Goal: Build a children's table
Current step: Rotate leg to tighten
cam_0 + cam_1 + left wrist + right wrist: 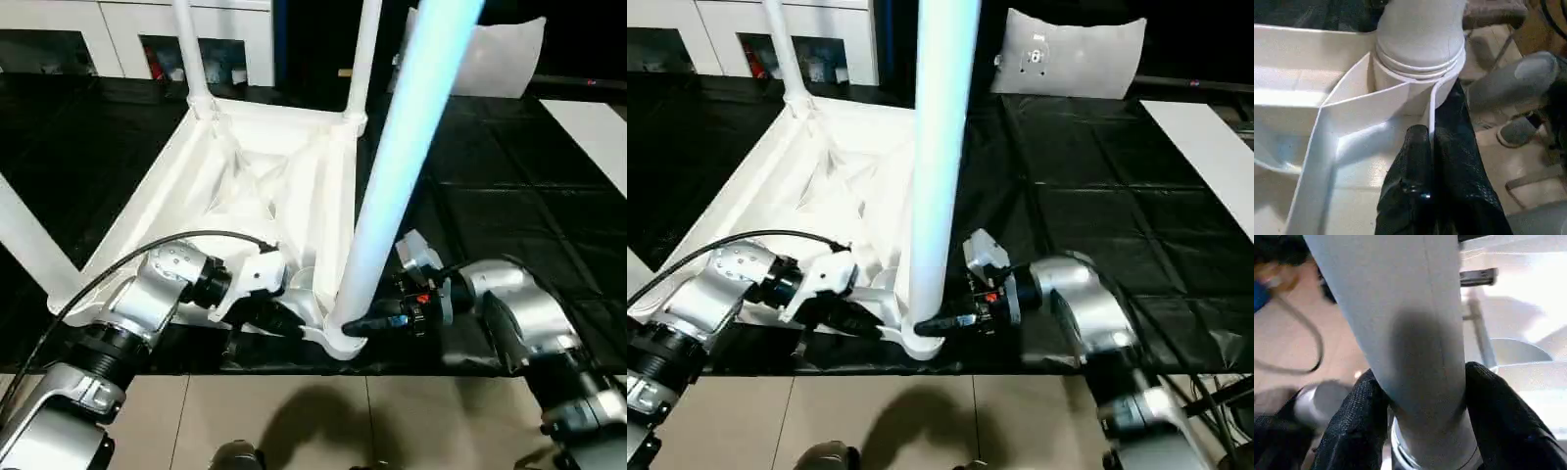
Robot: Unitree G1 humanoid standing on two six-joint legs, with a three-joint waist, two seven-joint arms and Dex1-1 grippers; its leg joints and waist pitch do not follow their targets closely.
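The white table (245,186) lies upside down on the black workbench (509,186), with its near corner right at the front edge of the bench. Three legs already stand in their corners: two at the far side (193,54) and one at the left corner (29,245). The fourth leg (397,166) stands in the near corner socket (338,338), just at the bench edge.

The right gripper (1425,426) grasps this leg low down, one black finger (1359,426) on each side of the tube, directly above the thread rings. The left gripper (1432,171) is clenched on a thin wall of the table top beside the same socket, and so it holds the top against turning.

The step in hand seems to be screwing the last leg into its socket. In the left wrist view some thread rings (1420,66) are above the socket rim, so the leg is probably not yet fully home. To do this well, the right gripper should keep the leg straight along the socket axis while it turns, because a tilted leg can cross the thread. The grip should be firm but low, where the tube is stiff. The left gripper should not let go, since the corner lies at the edge and the top could slide or rotate.
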